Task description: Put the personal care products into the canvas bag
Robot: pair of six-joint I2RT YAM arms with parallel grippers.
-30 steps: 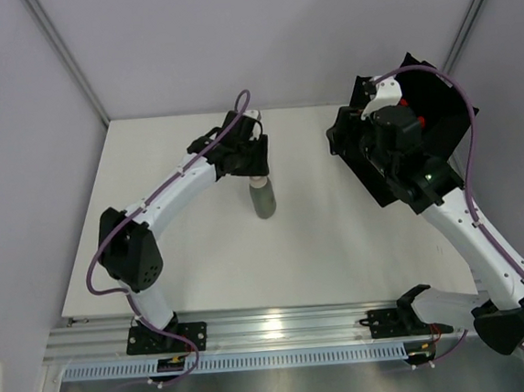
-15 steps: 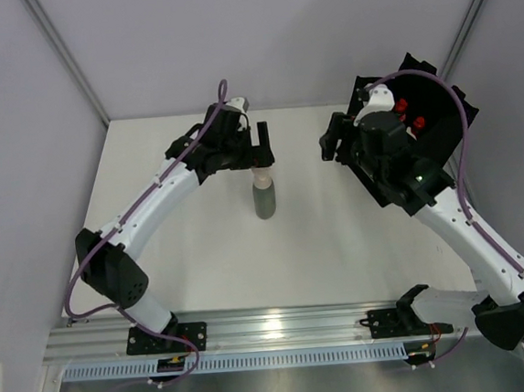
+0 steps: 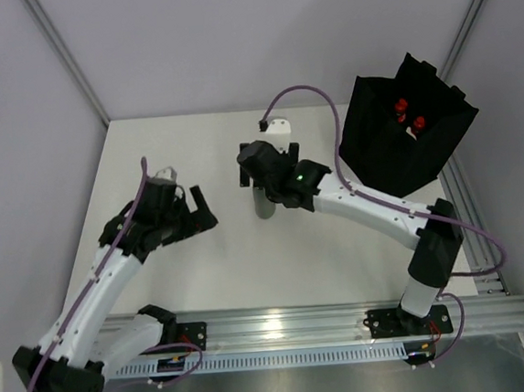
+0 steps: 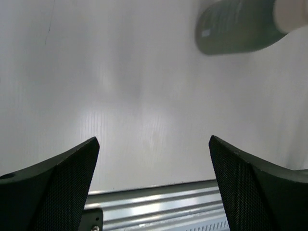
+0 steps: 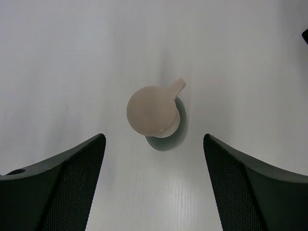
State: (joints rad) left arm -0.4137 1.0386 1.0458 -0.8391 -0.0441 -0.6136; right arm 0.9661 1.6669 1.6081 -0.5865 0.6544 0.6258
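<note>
The white table (image 3: 205,274) holds a grey-green bottle (image 3: 263,206) (canvas bag (image 3: 396,157) only overhead).

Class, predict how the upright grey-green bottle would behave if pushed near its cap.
The grey-green bottle stands tall on a narrow base, so it would probably tip. Its rounded body might then roll. Its smooth surface may be slippery.

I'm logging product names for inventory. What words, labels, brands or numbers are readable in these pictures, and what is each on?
No text can be read in any view.
Grey-green bottle: a small pale mark on its side, too blurred to read.
Coloured label on the left arm's mount: too small to read.
Black bag: no print visible.
</note>
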